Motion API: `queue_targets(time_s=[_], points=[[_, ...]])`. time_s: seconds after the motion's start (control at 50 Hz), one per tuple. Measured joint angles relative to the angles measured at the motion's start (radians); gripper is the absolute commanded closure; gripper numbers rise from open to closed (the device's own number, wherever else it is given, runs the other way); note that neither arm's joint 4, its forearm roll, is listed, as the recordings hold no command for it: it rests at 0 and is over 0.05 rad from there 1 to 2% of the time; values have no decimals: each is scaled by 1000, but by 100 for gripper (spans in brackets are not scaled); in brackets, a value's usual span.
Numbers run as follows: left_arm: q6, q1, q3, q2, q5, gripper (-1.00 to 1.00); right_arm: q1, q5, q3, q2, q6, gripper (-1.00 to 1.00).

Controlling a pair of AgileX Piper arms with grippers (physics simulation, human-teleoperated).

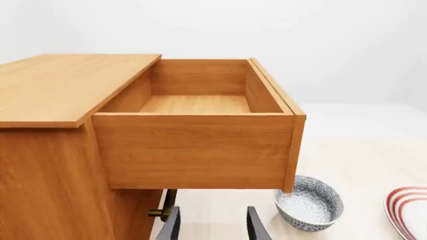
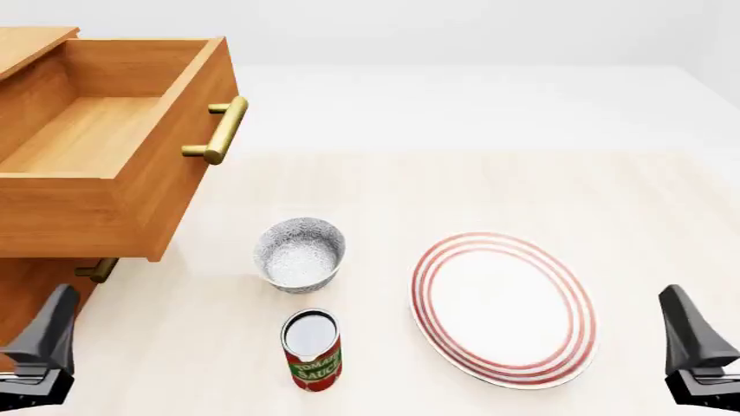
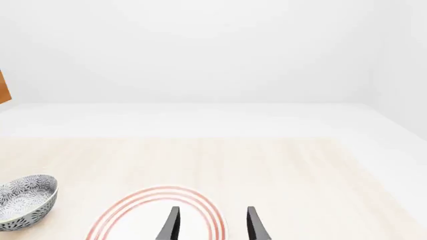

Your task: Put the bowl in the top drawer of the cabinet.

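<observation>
With the top drawer [image 2: 104, 143] already open, the empty, parted left gripper [image 1: 212, 225] should straddle the rim of the bowl [image 2: 300, 253], avoiding the can [image 2: 311, 348] just nearer.

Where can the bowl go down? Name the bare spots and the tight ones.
Free: the top drawer, pulled open with a bare floor; the table beyond the plate. Tight: the bowl stands close to the can, with the plate to their right. Both hands, left hand and right hand, are open and hold nothing.
</observation>
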Motion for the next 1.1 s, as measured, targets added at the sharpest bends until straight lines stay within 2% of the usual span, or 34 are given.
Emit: queue_targets(time_s=[0.2, 0.4, 0.76, 1.1], points=[[7, 3, -50, 16, 30, -100, 0, 0, -2, 3, 0, -100], [21, -37, -194, 83, 112, -100, 0, -1, -2, 4, 0, -100], [67, -173, -605, 345, 313, -100, 0, -3, -1, 5, 0, -100], [122, -323, -1107, 741, 553, -100, 1, -3, -1, 5, 0, -100]])
